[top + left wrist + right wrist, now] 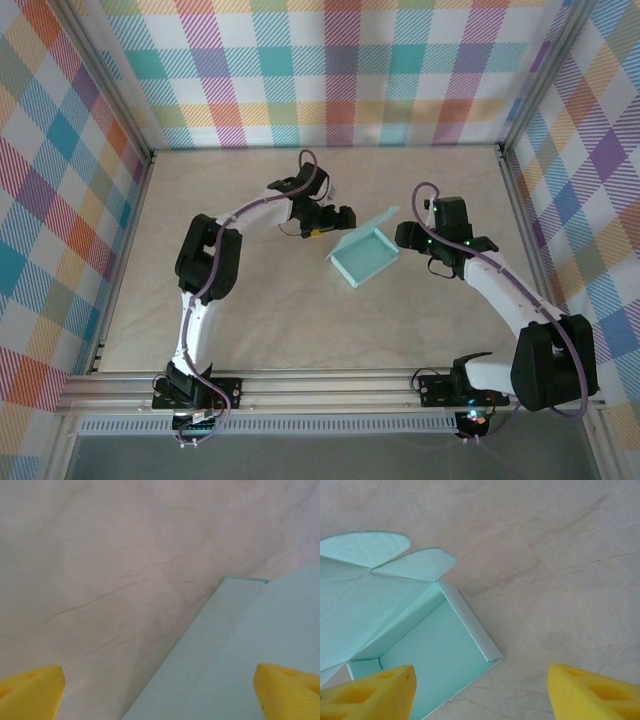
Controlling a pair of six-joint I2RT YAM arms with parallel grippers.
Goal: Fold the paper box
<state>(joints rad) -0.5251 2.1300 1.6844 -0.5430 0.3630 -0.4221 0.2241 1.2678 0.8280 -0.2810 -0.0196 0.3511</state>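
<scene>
The paper box (365, 258) is a pale mint shallow tray on the table's middle, with one flap (372, 222) standing up along its far side. My left gripper (340, 222) sits just left of that flap, open. In the left wrist view its yellow fingertips (30, 692) stand wide apart, and the box's wall (235, 645) runs diagonally below the left gripper (160, 695). My right gripper (403, 238) hovers at the box's right side, open. Under the right gripper (482, 692) lie the box's near corner (487, 655), its inside floor (430, 650) and two scalloped tabs (415, 562).
The pale marbled tabletop (250, 320) is bare around the box. Plaid walls (330, 70) close in the back and both sides. An aluminium rail (330, 385) with both arm bases runs along the near edge.
</scene>
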